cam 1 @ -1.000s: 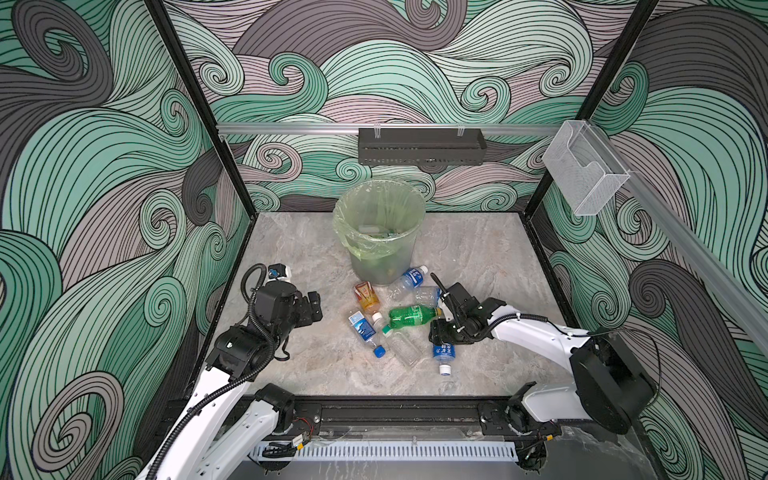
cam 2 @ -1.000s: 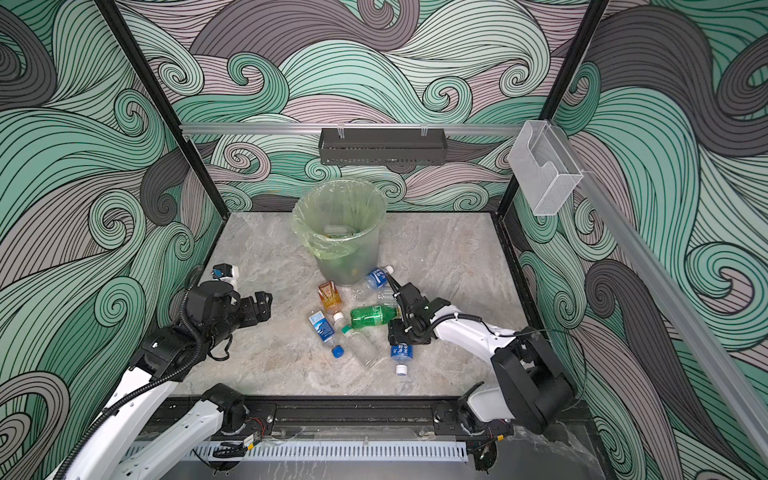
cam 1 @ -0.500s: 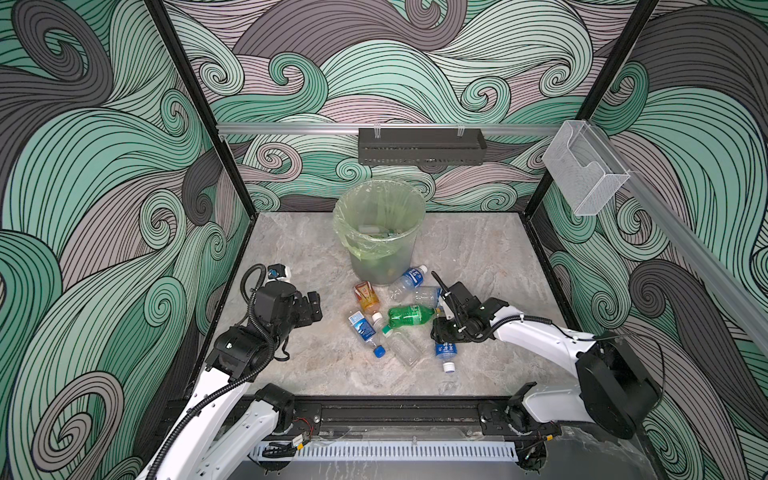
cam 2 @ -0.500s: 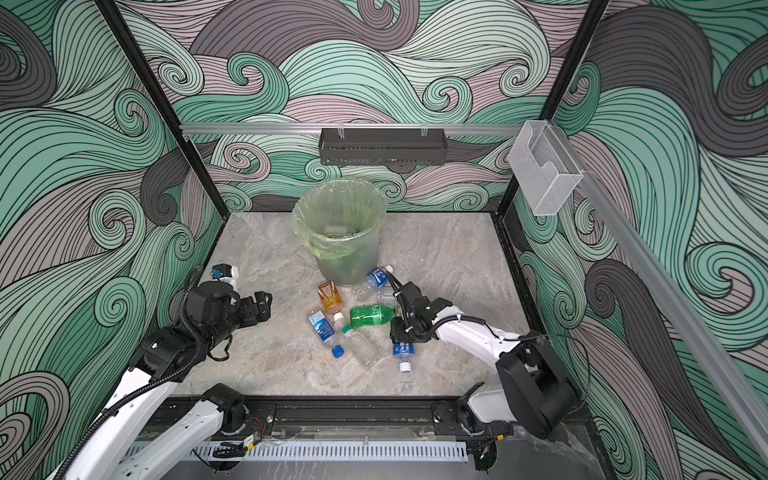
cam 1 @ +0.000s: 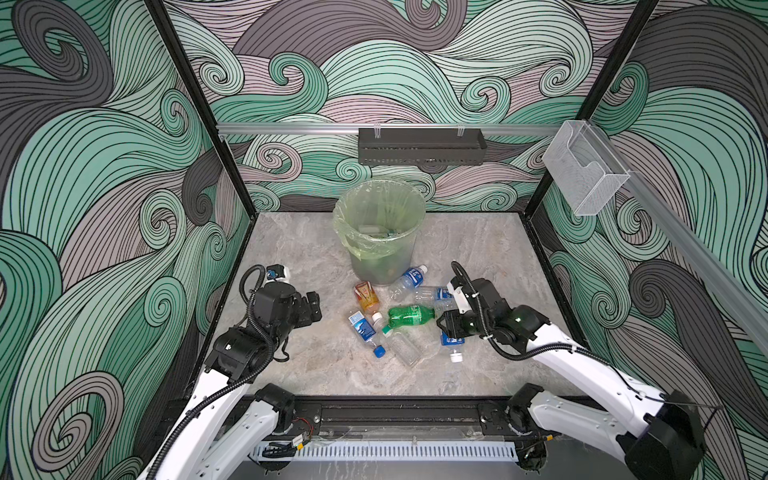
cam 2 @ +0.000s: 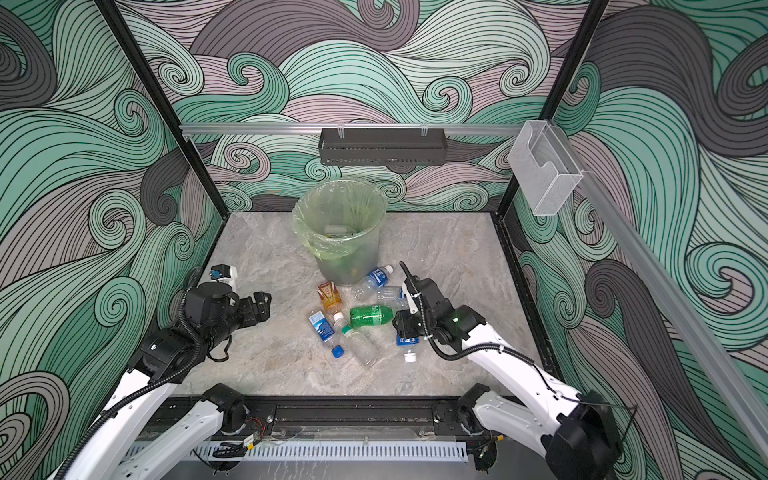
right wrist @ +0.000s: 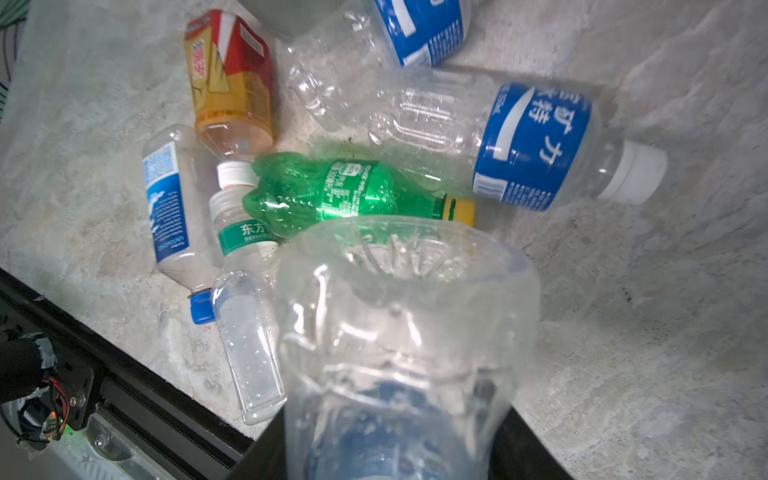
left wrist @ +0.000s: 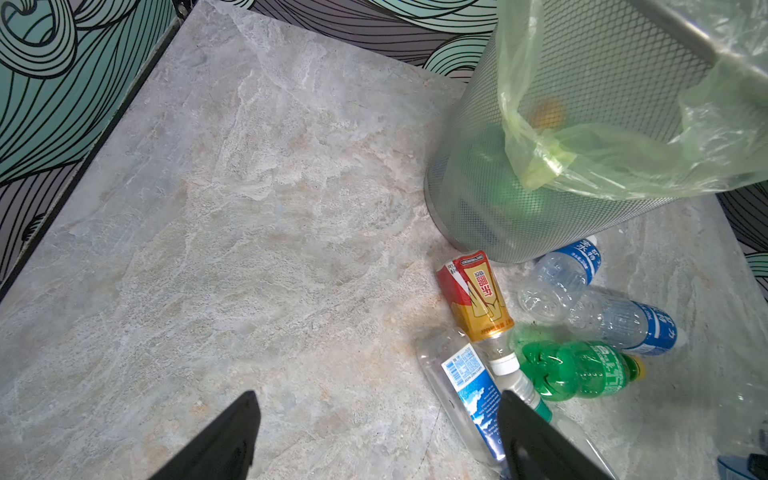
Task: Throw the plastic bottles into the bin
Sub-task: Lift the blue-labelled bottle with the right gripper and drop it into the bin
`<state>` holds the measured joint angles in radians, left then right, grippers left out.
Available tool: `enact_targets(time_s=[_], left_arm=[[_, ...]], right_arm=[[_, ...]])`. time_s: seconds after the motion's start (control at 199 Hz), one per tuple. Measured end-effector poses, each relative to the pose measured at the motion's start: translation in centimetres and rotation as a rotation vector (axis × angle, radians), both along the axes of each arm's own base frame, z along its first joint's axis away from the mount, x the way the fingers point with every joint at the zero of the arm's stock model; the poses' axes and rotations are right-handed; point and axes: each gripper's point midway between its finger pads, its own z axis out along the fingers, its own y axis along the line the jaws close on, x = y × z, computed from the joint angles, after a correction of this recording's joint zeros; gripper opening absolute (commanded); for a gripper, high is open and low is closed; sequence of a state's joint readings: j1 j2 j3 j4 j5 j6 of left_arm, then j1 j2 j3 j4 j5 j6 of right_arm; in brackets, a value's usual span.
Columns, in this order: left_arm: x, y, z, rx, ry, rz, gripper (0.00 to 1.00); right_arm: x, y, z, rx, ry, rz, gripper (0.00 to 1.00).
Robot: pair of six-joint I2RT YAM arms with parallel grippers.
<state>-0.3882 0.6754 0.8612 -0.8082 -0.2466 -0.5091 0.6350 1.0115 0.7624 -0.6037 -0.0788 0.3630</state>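
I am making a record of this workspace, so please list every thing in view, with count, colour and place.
grey marble table: one, floor of the cell
round grey mesh bin: one, pale green bag lining, back middle of the table
clear plastic bottles with blue labels: three, lying before the bin
green plastic bottle: one, yellow cap, amid the group
orange plastic bottle: one, red and yellow label, by the bin's foot
clear plastic bottle with a green band: one, toward the front
black perforated tray: one, on the back rail
white wire-mesh box: one, on the right rail
left gripper: one, black, open and empty, left of the bottles
right gripper: one, black, shut on a fourth clear blue-labelled bottle
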Motion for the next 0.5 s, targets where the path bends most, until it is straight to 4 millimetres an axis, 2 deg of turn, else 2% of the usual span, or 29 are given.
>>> enact_targets(time_s=[0.156,0.252,0.337,0.504], left_arm=[[-0.1,0.0,0.1,-0.003,-0.005,0.001,0.9],[-0.1,0.0,0.1,-0.003,-0.004,0.001,0.9],[-0.1,0.0,0.1,-0.005,-0.004,-0.001,0.9],[-0.1,-0.3,-0.1,-0.01,0.005,-0.012,0.9]], right_arm=[[0.3,-0.6,4.4,0.051,-0.138,0.007,0.49],[0.5,-1.2,6.4,0.079,-0.201,-0.004,0.49],[0.7,-1.7,7.0,0.083,-0.22,-0.017,0.48],[1.0,-2.0,6.4,0.064,-0.204,-0.027,0.48]])
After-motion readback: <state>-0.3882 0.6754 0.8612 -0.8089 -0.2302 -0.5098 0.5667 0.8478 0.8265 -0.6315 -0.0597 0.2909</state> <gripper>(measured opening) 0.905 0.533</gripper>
